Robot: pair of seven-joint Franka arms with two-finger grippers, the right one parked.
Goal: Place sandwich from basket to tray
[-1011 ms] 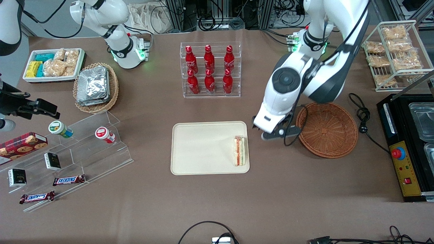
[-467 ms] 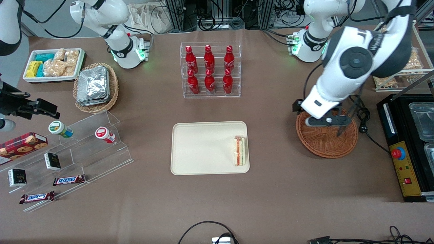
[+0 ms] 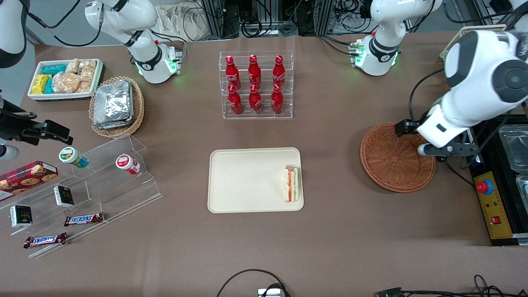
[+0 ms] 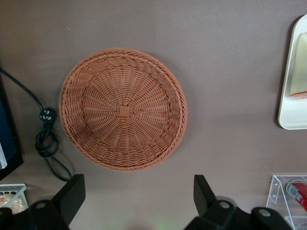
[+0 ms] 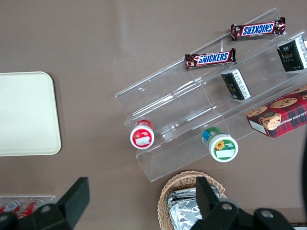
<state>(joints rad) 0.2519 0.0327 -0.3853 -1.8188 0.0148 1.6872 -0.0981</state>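
Your gripper (image 3: pixel 447 149) is released, fingers (image 4: pixel 72 194) spread wide with nothing between them. It hangs above the table (image 3: pixel 330 231) at the basket's (image 3: pixel 397 159) edge on the working arm's end, next to the black box with the red button (image 3: pixel 484 186). The sandwich (image 3: pixel 291 183) is on the tray (image 3: pixel 247 181), lying flat against the rim on the side closest to the basket, about midway along that side. The basket is empty, bare wicker showing in the wrist view (image 4: pixel 123 109). Tray and basket are well apart. The bottle rack (image 3: pixel 255 84) sits farther from the camera than the tray.
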